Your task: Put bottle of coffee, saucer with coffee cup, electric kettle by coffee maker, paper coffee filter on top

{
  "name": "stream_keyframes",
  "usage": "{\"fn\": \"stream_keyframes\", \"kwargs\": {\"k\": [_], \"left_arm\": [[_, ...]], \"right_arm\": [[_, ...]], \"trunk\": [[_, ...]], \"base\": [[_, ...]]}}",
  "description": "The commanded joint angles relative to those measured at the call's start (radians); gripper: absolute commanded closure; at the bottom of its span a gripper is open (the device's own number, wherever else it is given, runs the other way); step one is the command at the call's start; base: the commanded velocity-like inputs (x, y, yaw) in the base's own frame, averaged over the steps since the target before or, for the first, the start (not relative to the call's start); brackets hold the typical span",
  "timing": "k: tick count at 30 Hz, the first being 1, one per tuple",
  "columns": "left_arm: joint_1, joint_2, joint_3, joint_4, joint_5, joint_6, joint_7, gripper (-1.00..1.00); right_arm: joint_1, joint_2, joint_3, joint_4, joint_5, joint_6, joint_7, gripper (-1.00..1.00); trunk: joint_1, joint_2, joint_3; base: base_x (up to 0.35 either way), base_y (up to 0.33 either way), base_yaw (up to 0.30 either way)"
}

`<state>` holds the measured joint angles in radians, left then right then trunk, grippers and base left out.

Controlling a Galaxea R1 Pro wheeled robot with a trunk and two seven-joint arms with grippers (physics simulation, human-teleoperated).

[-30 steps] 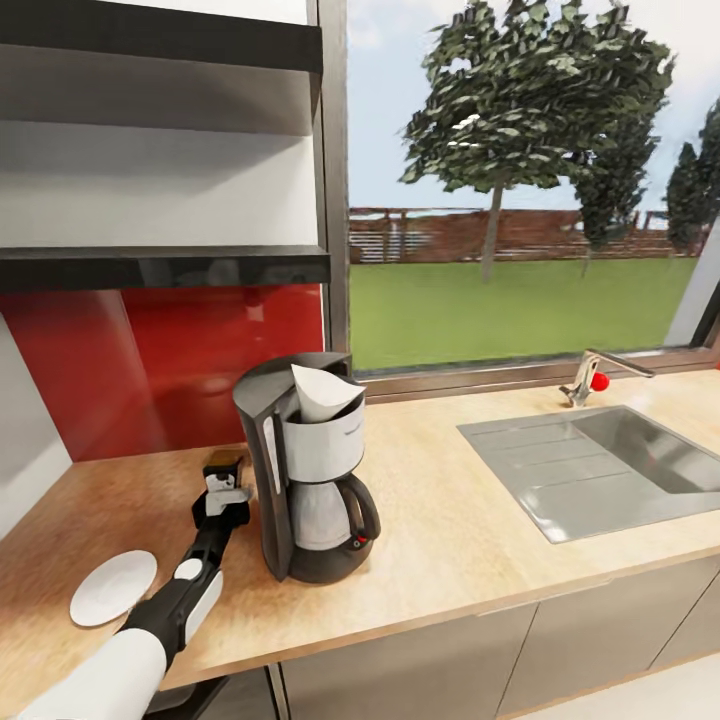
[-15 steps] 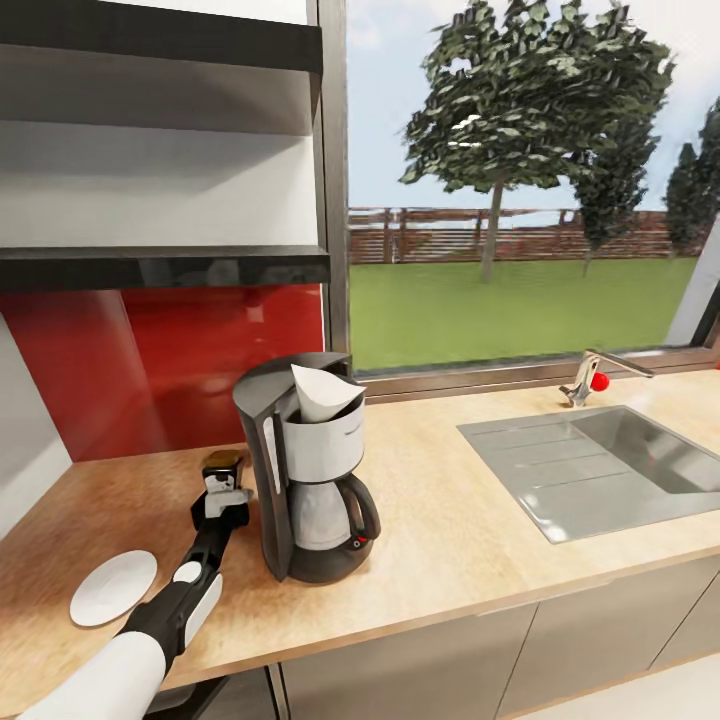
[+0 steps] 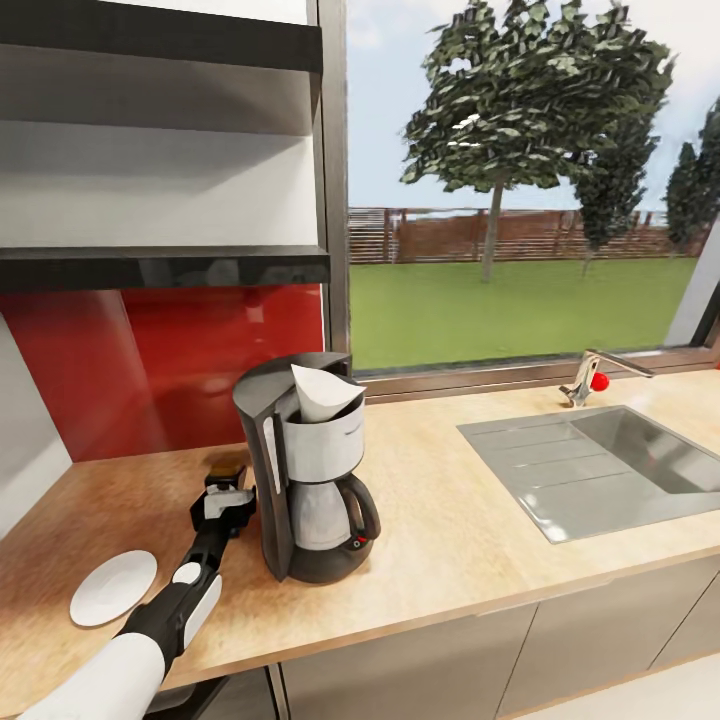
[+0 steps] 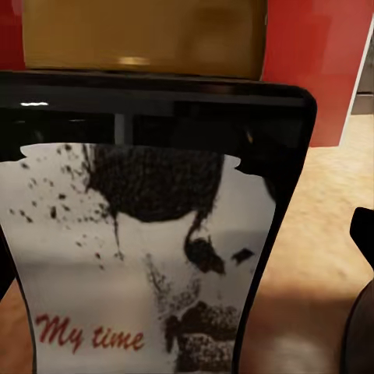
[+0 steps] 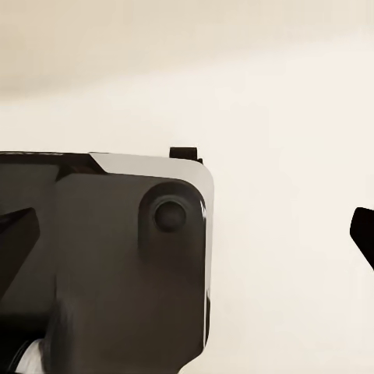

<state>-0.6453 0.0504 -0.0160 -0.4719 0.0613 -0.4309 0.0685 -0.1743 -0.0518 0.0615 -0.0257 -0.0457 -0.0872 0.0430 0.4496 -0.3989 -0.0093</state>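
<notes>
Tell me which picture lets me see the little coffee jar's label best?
The left wrist view: the bottle of coffee sits very close, so you can see its gold lid and white label reading "My time". In the head view, only a bit of the jar's gold top peeks out behind the left claw, beside the coffee maker.

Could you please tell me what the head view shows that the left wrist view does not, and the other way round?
Head view alone: the coffee maker with the paper filter on top, the saucer, the sink and the left gripper beside the machine.

Left wrist view alone: the jar's white label, printed "My time".

Both: the coffee jar with its gold lid, the wooden countertop and the red wall panel.
</notes>
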Motion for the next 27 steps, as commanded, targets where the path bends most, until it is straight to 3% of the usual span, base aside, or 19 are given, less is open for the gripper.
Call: {"fn": "stream_keyframes", "kwargs": {"k": [1, 27], "left_arm": [[-0.001, 0.0, -0.002, 0.001, 0.006, -0.003, 0.001, -1.0], [-0.001, 0.0, -0.002, 0.001, 0.006, -0.003, 0.002, -1.0]], "right_arm": [[-0.001, 0.0, 0.006, 0.001, -0.005, -0.003, 0.003, -1.0], [-0.001, 0.001, 0.006, 0.001, -0.005, -0.004, 0.003, -1.0]], "trunk": [[0.0, -0.001, -0.001], [0.0, -0.001, -0.001]], "base": [[0.0, 0.0, 0.0], [-0.039, 0.0, 0.0]]}}
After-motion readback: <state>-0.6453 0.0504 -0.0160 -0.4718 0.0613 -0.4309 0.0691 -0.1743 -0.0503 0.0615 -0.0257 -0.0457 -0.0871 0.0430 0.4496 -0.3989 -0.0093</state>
